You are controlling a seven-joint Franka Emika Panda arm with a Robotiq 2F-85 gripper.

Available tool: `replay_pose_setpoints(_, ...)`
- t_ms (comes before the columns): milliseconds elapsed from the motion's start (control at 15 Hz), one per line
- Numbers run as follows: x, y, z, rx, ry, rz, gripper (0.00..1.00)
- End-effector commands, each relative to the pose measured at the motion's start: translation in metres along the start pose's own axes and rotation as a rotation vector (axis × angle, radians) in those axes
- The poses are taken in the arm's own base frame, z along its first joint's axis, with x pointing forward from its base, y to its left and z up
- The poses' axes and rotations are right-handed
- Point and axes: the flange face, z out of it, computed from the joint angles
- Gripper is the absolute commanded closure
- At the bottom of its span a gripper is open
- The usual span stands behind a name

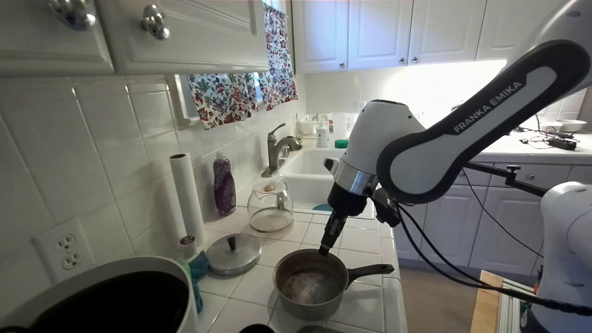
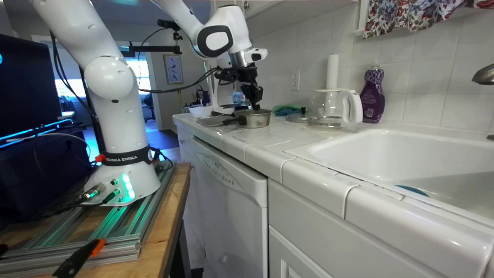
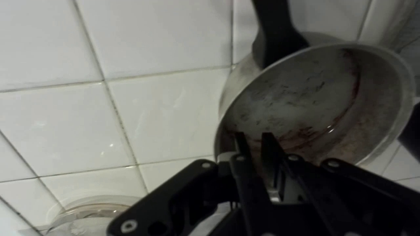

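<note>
My gripper points down at the rim of a grey metal saucepan. In the wrist view the two dark fingertips stand apart with a narrow gap. Nothing shows between them. They overlap the inside of the saucepan, near its wall. I cannot tell whether they touch it. The pan stands upright on the white tiled counter, and its inside has reddish-brown stains. Its black handle points toward the counter's front edge. The gripper and pan also show in an exterior view.
A metal lid, glass carafe, purple soap bottle, paper roll and blue cloth stand near the wall. A large white-rimmed pot is close by. The sink lies beyond the carafe.
</note>
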Motion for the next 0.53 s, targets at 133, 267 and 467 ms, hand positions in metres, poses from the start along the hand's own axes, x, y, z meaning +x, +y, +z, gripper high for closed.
replay_pose_setpoints(133,-0.003,-0.039,-0.013,0.044,-0.009,-0.032,0.37)
replay_pose_setpoints(267,-0.004,-0.042,-0.016,0.035,-0.011,-0.038,0.23)
replay_pose_setpoints(467,-0.004,-0.039,-0.019,0.028,-0.013,-0.025,0.12)
